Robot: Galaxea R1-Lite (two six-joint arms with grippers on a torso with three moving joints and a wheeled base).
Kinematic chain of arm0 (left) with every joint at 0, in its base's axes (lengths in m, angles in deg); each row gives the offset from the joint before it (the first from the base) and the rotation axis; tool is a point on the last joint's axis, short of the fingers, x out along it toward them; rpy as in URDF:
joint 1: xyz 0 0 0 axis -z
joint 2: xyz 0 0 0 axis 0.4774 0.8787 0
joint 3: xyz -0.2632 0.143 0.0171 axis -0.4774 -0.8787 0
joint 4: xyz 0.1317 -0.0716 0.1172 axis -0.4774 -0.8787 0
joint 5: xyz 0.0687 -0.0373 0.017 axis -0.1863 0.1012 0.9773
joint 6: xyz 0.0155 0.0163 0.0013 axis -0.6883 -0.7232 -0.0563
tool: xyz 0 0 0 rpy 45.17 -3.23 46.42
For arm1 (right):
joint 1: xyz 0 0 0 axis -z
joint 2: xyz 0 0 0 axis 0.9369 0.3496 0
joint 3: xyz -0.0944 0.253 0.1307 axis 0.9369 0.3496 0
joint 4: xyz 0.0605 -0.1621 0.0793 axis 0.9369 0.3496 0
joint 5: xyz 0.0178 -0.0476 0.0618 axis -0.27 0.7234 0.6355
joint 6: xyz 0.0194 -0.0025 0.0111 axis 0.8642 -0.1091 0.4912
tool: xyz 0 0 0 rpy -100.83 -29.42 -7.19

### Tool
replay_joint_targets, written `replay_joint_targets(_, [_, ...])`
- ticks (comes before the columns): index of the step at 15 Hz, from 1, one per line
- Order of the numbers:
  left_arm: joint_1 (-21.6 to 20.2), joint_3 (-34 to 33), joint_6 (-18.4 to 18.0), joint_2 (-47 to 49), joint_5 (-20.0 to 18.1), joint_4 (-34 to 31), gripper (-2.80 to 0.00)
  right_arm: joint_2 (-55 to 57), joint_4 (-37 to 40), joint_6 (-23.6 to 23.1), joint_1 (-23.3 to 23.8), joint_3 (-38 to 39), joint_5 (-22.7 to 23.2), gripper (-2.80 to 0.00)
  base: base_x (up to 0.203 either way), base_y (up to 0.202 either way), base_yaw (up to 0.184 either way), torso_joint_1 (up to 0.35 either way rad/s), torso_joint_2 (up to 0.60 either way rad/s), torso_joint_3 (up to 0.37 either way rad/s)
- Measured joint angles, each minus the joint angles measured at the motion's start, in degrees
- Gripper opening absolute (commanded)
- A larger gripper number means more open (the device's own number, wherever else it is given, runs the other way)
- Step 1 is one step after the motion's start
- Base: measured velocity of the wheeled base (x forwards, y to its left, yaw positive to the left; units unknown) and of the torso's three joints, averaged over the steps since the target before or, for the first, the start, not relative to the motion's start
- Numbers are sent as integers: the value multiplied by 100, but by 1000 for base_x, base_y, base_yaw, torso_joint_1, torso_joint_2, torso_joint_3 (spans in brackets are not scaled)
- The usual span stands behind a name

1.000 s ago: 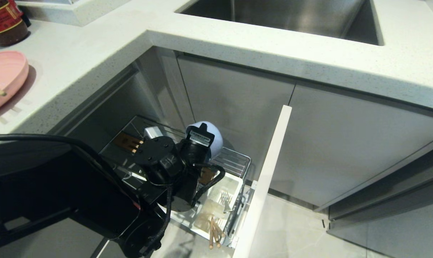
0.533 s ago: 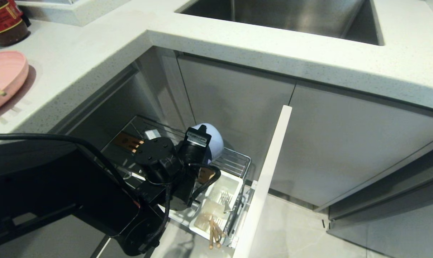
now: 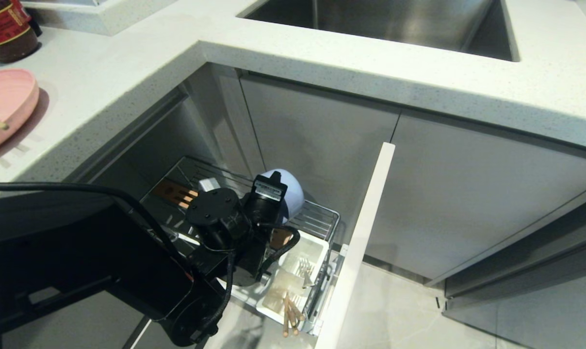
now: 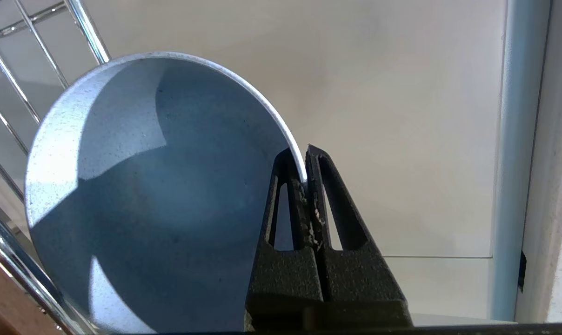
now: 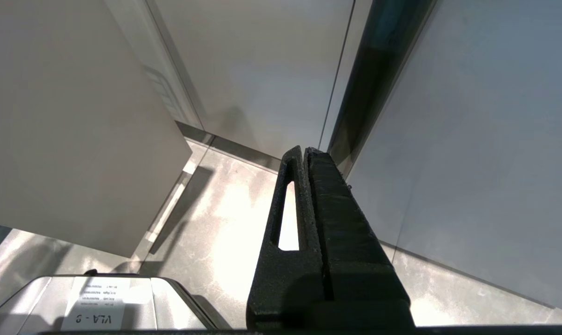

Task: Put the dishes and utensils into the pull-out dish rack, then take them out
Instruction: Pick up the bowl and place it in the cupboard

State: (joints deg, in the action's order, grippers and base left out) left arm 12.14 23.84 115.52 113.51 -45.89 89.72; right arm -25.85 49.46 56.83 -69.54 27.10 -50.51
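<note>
My left gripper is shut on the rim of the pale blue bowl, one finger inside it and one outside. The bowl hangs tilted on its side above the far end of the pull-out dish rack. In the head view the left wrist hides the fingers. Wooden chopsticks stand in the white cutlery cup, with a metal utensil beside them. The salmon-pink plate lies on the counter at far left. My right gripper is shut and empty, parked low over the floor.
The rack's tall white front panel stands out to the right of the rack. A slotted wood strip runs along the rack's left side. The countertop overhangs it, with a steel sink behind. A dark jar stands at far left.
My left gripper has sunk a little towards the rack with the bowl in it, and the wrist has turned slightly. The right arm has kept still.
</note>
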Motion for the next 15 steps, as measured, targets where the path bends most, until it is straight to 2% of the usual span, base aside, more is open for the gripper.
replay_joint_targets(10, [16,23,-44,141,30,-20,-280,0,0,0,0,0,2,-280,0,0,0,0,0,0])
replay_joint_targets(11, [18,23,-60,143,29,-18,0,0,0,0,1,0,0,-280,0,0,0,0,0,0])
replay_joint_targets(15, [63,48,-68,135,199,-105,0,0,0,0,2,0,0,-280,0,0,0,0,0,0])
